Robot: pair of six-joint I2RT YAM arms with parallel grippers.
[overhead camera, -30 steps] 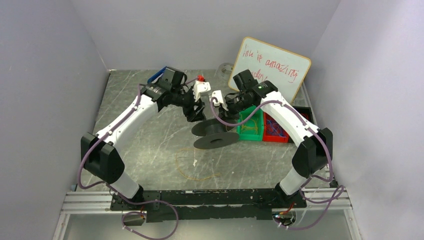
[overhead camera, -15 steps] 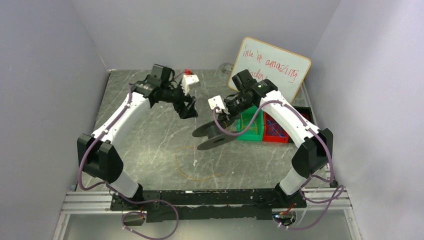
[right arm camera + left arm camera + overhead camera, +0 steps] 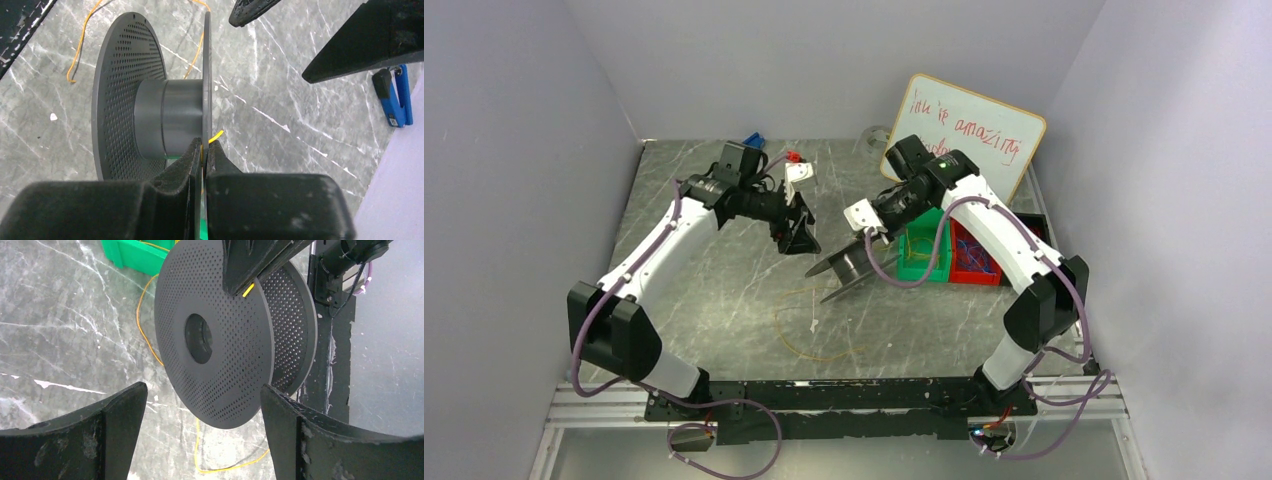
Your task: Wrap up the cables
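Mid-table, just left of the green bin [image 3: 924,256], the black spool [image 3: 848,268] is tipped up steeply on edge, its perforated flanges facing mostly front and back. The right gripper [image 3: 204,150] is pinched tight on the rim of one flange, and a short yellow end of the cables [image 3: 216,136] pokes out right at its fingertips. The left gripper [image 3: 800,238] hangs just left of the spool with its jaws spread wide, holding nothing. In the left wrist view, its fingers [image 3: 122,412] frame the flange face and centre hole without touching them. Most of the cables lie as a loose yellowish loop on the marble table [image 3: 704,290], nearer the arm bases than the spool is. One strand runs up behind the spool toward the green bin. From above, whether the spool's lower rim touches the table is unclear; possibly it is just off it. A red bin [image 3: 976,258] sits against the green bin's right side. A whiteboard [image 3: 964,125] leans at the back right, and a blue clip [image 3: 397,95] lies near the back wall.
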